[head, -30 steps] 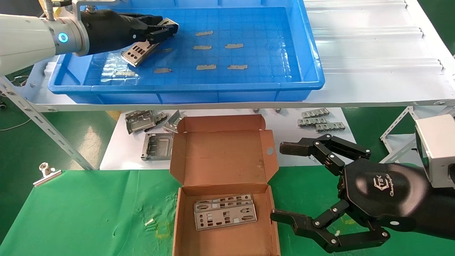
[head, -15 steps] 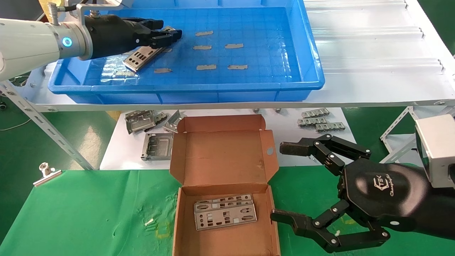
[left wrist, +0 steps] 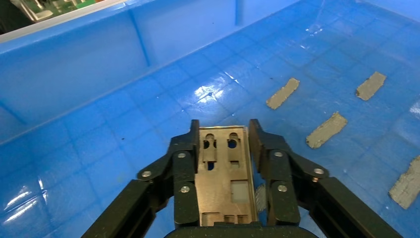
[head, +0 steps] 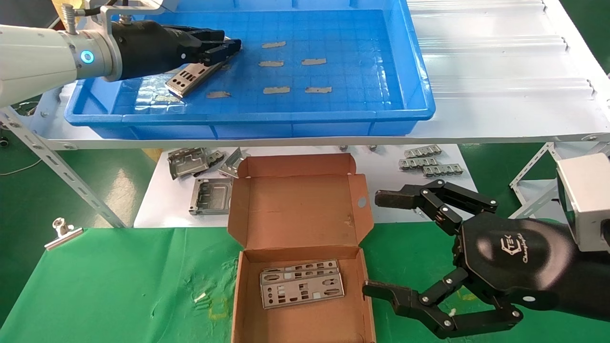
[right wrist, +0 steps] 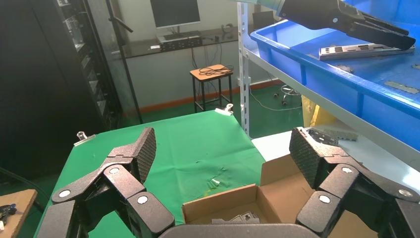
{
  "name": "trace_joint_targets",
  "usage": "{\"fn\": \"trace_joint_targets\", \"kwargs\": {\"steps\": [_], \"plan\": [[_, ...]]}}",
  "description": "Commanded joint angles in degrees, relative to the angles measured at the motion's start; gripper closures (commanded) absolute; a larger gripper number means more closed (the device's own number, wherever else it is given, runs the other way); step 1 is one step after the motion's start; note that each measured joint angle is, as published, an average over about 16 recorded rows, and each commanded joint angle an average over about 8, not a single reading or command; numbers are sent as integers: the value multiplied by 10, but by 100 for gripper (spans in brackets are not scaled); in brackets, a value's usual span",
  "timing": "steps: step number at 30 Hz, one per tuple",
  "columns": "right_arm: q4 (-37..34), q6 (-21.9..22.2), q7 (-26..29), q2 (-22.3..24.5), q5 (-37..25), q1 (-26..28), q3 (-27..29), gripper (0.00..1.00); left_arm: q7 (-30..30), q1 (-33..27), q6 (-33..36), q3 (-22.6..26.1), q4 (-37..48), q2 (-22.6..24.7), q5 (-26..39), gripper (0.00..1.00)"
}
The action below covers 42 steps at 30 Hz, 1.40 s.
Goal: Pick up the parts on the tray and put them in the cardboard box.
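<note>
The big shallow plastic tray (head: 405, 71) at the top of the head view is bright blue, with a pattern of squares on its floor. Small flat patches (head: 277, 90) on that floor are dull grey. The thin metal plate (head: 188, 78) at the upper left is shiny silver with dark little holes. The small cardboard box (head: 295, 209) in the middle is brown. Two plates (head: 300, 288) inside it are silver too. The cloth (head: 119, 286) at the lower left is green. Both the left end effector (head: 231, 46) and the right end effector (head: 376, 243) are black.
</note>
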Motion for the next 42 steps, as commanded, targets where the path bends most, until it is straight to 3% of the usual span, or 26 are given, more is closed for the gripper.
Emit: {"fn": "trace_joint_targets", "kwargs": {"steps": [1, 26, 27, 34, 35, 42], "plan": [[0, 0, 0, 0, 0, 0, 0, 0, 0, 0, 2, 0, 0, -1, 0, 100], [0, 0, 0, 0, 0, 0, 0, 0, 6, -7, 18, -2, -1, -7, -2, 100], [0, 0, 0, 0, 0, 0, 0, 0, 7, -7, 18, -2, -1, -6, -2, 94], [0, 0, 0, 0, 0, 0, 0, 0, 14, -7, 16, -1, -4, -6, -2, 6], [0, 0, 0, 0, 0, 0, 0, 0, 15, -7, 17, -1, -4, -7, -2, 0], [0, 0, 0, 0, 0, 0, 0, 0, 22, -7, 23, -1, -5, -8, -2, 0]]}}
